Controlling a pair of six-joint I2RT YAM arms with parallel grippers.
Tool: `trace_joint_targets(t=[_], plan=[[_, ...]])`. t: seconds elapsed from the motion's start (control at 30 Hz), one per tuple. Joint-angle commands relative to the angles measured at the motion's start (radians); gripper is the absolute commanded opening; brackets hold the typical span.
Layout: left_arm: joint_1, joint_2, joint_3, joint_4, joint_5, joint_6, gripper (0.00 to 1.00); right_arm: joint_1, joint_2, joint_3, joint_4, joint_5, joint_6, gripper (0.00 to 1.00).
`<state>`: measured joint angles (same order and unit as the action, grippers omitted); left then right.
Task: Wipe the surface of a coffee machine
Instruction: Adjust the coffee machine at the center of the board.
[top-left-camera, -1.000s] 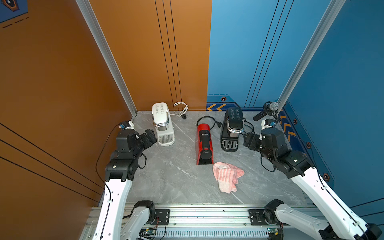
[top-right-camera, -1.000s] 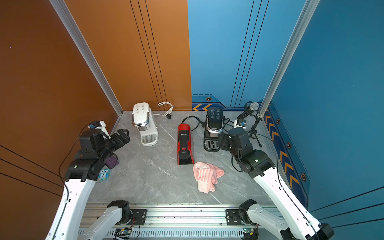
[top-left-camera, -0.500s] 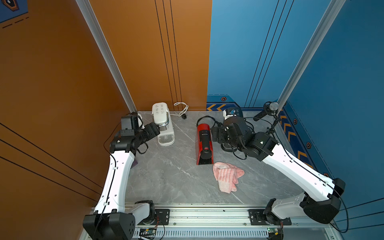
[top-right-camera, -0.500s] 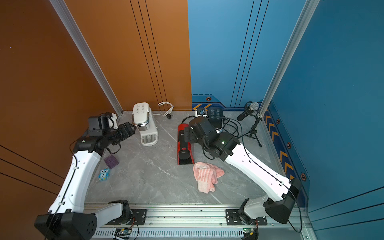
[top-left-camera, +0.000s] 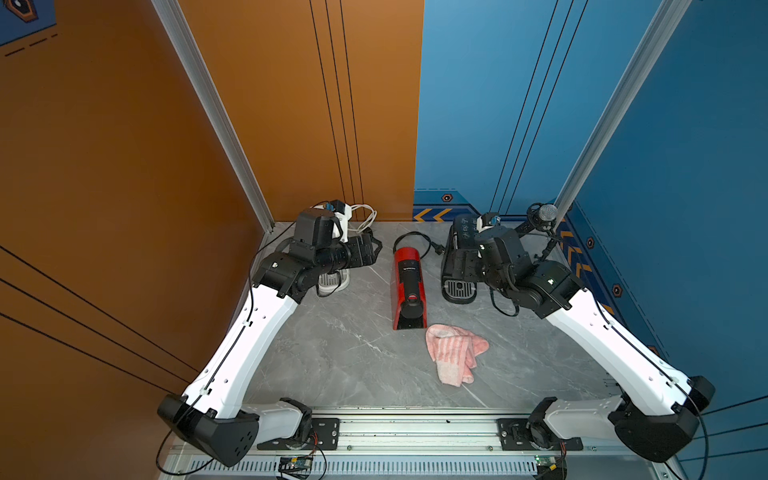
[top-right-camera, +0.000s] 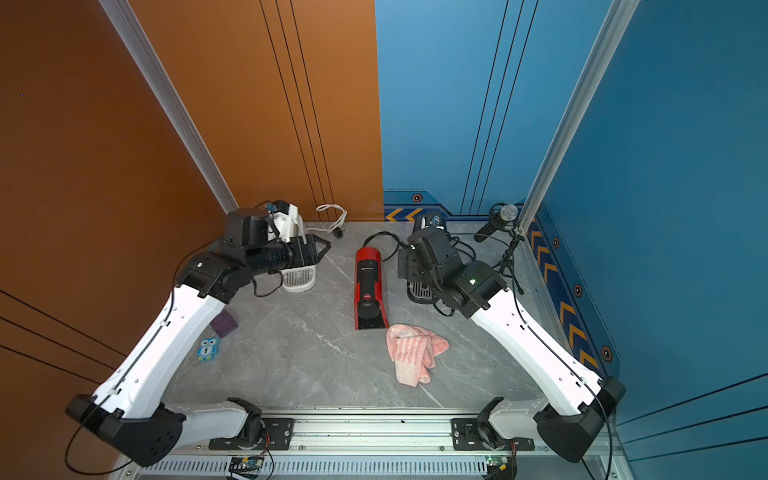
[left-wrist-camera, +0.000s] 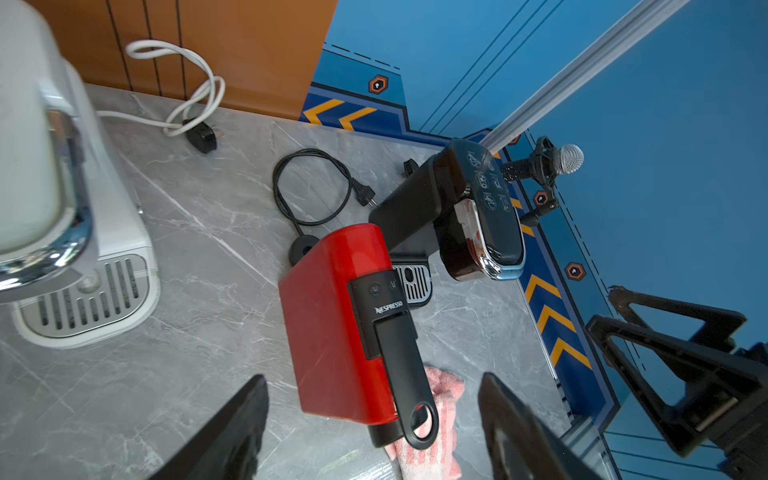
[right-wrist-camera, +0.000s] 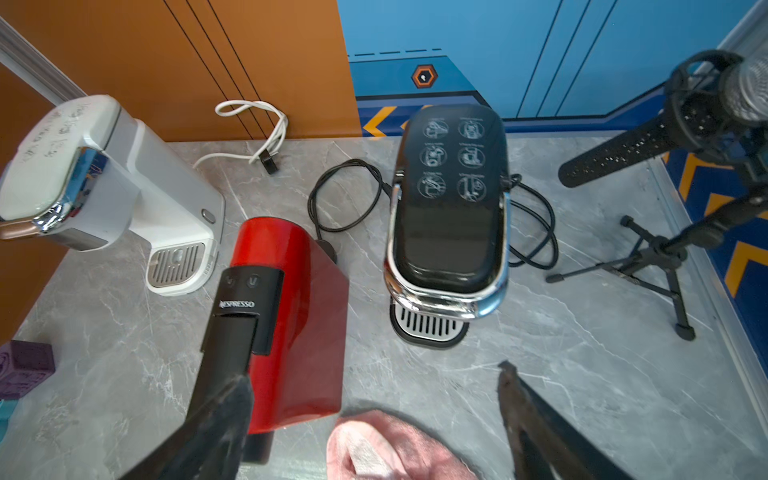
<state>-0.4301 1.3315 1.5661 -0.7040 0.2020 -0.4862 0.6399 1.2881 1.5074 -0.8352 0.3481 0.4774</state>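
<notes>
Fig.: on the grey marble-look tabletop (top-left-camera: 340, 353) we count 3 coffee machines in a row at the back: white plastic w/ chrome trim (right-wrist-camera: 124, 199), slim red box-shaped (top-left-camera: 409, 286), glossy black (top-left-camera: 459, 266). 1 crumpled pink striped cloth (top-left-camera: 455, 353) lies just in front of the red unit. 2 grippers, left gripper (left-wrist-camera: 372, 377) & right gripper (right-wrist-camera: 374, 372): jaws spread, empty.

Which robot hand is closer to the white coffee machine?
Left. The left gripper is right at the white machine; the right gripper is by the black machine.

My left arm (top-left-camera: 249, 332) and right arm (top-left-camera: 602, 345) are white shells between black joints, thin black cables along each; a green light (top-right-camera: 471, 279) dots the right one.
</notes>
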Motion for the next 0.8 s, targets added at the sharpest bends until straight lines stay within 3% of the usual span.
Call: trace_joint_targets(t=[0.0,0.13,0.27,0.33,0.53,0.6,0.77], plan=[[-0.088,0.09,0.097,-0.012,-0.017,0.015,0.81,-0.159,-0.016,-0.026,-0.05,-0.109,0.008,0.93],[-0.19,0.222,0.225,-0.012,-0.019,0.016,0.8,-0.258,0.013,-0.006,-0.036,-0.195,-0.011,0.94],[-0.232,0.296,0.283,-0.012,-0.019,-0.002,0.79,-0.219,0.006,-0.058,-0.003,-0.311,0.021,0.8],[-0.227,0.288,0.259,-0.012,-0.055,-0.007,0.79,-0.154,-0.02,-0.12,-0.001,-0.3,0.043,0.58],[-0.187,0.206,0.135,-0.012,-0.084,-0.014,0.8,0.04,-0.084,-0.377,0.089,-0.215,0.167,0.07],[-0.18,0.181,0.099,-0.012,-0.083,-0.022,0.81,0.055,-0.053,-0.432,0.167,-0.252,0.192,0.0],[-0.174,0.122,0.034,-0.012,-0.092,-0.023,0.81,0.099,0.111,-0.452,0.32,-0.222,0.206,0.0]])
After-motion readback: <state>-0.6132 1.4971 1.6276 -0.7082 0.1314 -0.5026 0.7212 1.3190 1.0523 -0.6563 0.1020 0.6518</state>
